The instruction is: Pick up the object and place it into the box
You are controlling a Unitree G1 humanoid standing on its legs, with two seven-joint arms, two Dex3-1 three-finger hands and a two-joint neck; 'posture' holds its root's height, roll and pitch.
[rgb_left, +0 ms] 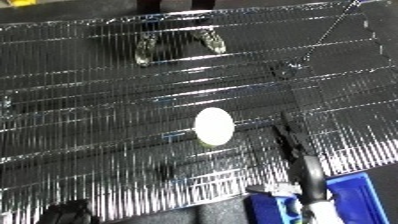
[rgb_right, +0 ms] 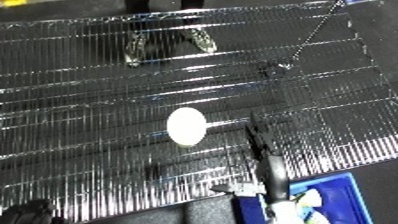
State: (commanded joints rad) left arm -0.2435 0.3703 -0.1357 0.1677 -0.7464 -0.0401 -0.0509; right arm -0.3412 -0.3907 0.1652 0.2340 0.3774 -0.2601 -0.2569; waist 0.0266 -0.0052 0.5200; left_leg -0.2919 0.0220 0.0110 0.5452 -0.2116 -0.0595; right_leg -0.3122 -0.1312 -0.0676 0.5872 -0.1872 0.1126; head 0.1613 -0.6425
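A white oval object [rgb_left: 214, 126] lies on the shiny ridged silver surface [rgb_left: 98, 115], near the middle. My right hand [rgb_left: 288, 136] reaches in from the lower right with its black fingers straight, just right of the object and apart from it. It holds nothing. The blue bin [rgb_right: 341, 192] stands at the lower right corner, beside my right forearm [rgb_left: 313, 182]. A dark shape at the lower left corner [rgb_left: 67, 212] seems to be my left hand, too dim to read.
A thin cord [rgb_left: 322, 36] runs diagonally across the surface from the top right. The silver surface ends at a dark front edge [rgb_left: 195, 212] near the bottom of the view. Something white [rgb_right: 308, 201] lies inside the bin.
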